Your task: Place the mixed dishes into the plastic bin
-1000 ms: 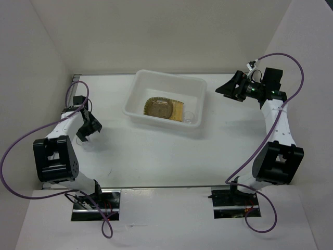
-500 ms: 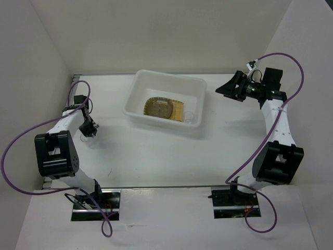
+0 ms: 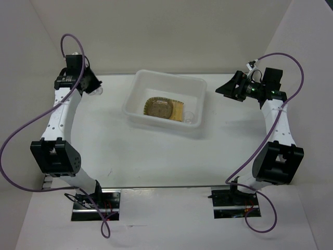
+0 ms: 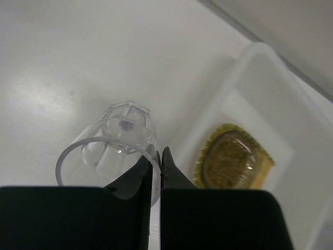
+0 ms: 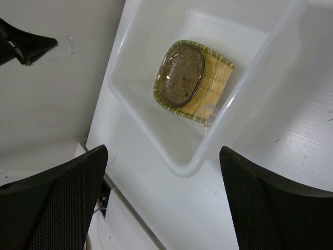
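My left gripper (image 3: 89, 88) is shut on the rim of a small clear glass cup (image 4: 117, 146), one finger inside and one outside, held in the air at the far left, left of the plastic bin (image 3: 156, 78). In the bin lies the yellow woven fan-shaped plate (image 3: 179, 111) with a grey-brown saucer (image 3: 158, 108) on top and another clear cup (image 3: 189, 116) at its right corner. My right gripper (image 3: 222, 89) hangs open and empty just right of the bin, looking down at its near corner (image 5: 229, 112).
White walls close in the table at the back, left and right. The left arm's purple cable loops out to the left (image 3: 10, 151), and the right arm's cable arcs above its wrist (image 3: 291, 57).
The left gripper shut on the cup at the near left of the table, then lifted it and swung up to the far left, toward the bin. The right arm has not moved.
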`<state>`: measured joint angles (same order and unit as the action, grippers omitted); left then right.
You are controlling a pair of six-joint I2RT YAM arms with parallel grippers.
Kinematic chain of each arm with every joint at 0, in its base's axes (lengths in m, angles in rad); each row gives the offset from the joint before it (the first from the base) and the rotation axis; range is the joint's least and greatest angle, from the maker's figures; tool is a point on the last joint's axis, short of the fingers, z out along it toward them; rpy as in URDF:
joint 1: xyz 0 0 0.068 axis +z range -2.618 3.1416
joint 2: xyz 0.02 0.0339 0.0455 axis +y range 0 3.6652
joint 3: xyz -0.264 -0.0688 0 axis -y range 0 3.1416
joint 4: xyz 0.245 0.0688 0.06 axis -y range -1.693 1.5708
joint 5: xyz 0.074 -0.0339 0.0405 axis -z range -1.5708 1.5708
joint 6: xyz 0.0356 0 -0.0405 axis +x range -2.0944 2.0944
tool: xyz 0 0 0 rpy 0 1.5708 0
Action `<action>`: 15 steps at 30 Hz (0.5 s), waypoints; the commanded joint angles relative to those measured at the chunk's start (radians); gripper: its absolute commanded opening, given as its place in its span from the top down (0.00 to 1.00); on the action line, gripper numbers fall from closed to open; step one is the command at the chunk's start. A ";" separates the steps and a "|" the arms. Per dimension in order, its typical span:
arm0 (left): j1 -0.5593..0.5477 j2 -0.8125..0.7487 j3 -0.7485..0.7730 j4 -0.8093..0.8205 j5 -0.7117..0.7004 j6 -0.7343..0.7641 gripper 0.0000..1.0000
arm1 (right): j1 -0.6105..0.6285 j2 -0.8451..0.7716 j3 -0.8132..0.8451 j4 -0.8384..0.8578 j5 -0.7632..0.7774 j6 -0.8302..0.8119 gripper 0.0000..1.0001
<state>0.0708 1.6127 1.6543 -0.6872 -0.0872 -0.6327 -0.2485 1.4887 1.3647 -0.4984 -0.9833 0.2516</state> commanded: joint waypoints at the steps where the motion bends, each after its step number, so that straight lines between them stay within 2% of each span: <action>1: -0.081 0.029 0.114 0.070 0.135 0.005 1.00 | -0.003 -0.018 0.011 0.023 -0.003 -0.017 0.08; 7: -0.233 0.234 0.341 0.055 0.216 0.125 1.00 | -0.003 -0.027 0.002 0.023 0.037 -0.028 0.08; 10: -0.298 0.352 0.513 0.017 0.225 0.197 1.00 | -0.003 -0.027 0.002 0.023 0.037 -0.028 0.08; 11: -0.334 0.434 0.576 -0.038 0.236 0.217 1.00 | -0.003 -0.027 0.002 0.023 0.037 -0.028 0.08; 12: -0.353 0.481 0.714 -0.070 0.236 0.237 1.00 | -0.003 -0.027 0.002 0.023 0.037 -0.028 0.08; 13: -0.373 0.521 0.769 -0.098 0.236 0.261 1.00 | -0.003 -0.027 0.002 0.023 0.046 -0.028 0.08; 15: -0.411 0.582 0.789 -0.089 0.267 0.261 0.99 | -0.012 -0.027 -0.007 0.014 0.046 -0.038 0.08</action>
<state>-0.2977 2.1532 2.3604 -0.7258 0.1184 -0.4461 -0.2527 1.4887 1.3647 -0.4995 -0.9455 0.2371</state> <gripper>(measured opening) 0.051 0.921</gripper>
